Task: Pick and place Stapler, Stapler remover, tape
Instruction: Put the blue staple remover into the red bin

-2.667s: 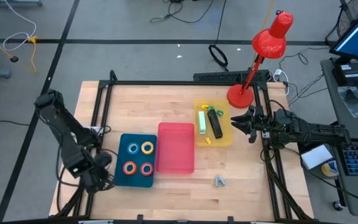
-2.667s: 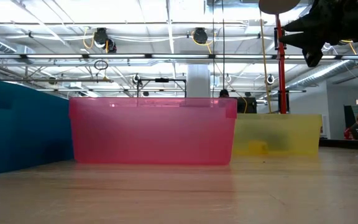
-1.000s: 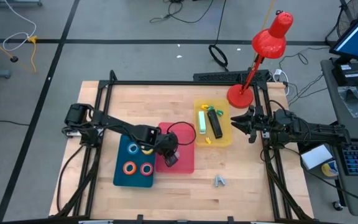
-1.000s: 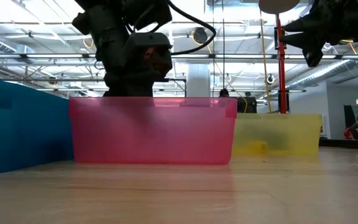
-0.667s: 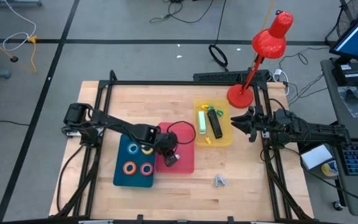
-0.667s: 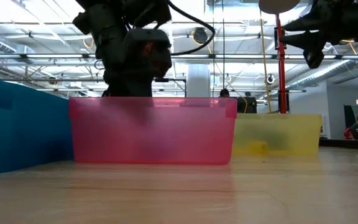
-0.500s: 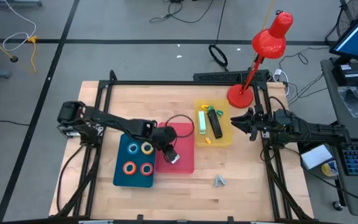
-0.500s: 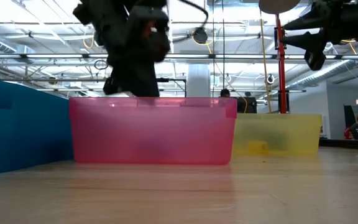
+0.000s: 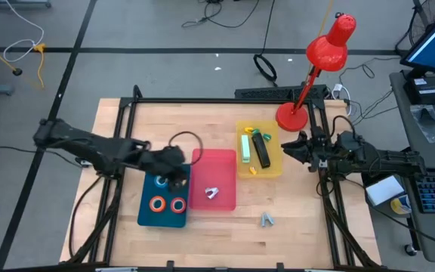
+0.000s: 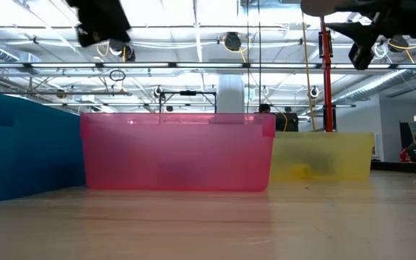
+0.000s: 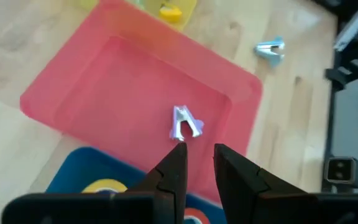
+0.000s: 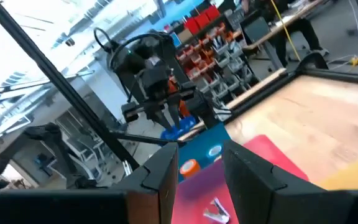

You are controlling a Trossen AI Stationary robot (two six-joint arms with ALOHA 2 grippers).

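Lying in the pink bin (image 9: pixel 213 180) is a small silver staple remover (image 9: pixel 212 193), flat on the bin floor near the front. It seems to be there because this bin is where picked things get dropped. A second silver staple remover (image 9: pixel 267 220) sits alone on the bare tabletop (image 9: pixel 300 219), a little way in front of the yellow bin (image 9: pixel 273 168), so it may be next to go.

The left gripper (image 9: pixel 175 172) hangs above the blue tray (image 9: pixel 148 214), right beside the pink bin. Its jaws are only a little apart and hold nothing, as the left wrist view shows. It looks like it is over the tray because the tape rolls live there.

Two tape rolls, both orange-red, (image 9: pixel 157 203) and (image 9: pixel 177 204), lie flat in the front of the blue tray. A bit of the blue tape roll (image 9: pixel 161 181) peeks out from under the arm. The yellow roll is mostly hidden from above, but the left wrist view shows a slice of it (image 11: pixel 101 185).

The yellow bin holds a pale green stapler (image 9: pixel 245 146) and a black stapler (image 9: pixel 261 149), lying side by side. They are packed together so they stay easy to find.

The right gripper (image 9: pixel 289 149) waits at the right edge of the yellow bin, up off the tabletop. Its jaws are apart and empty. A red lamp (image 9: pixel 317 60) stands behind it.
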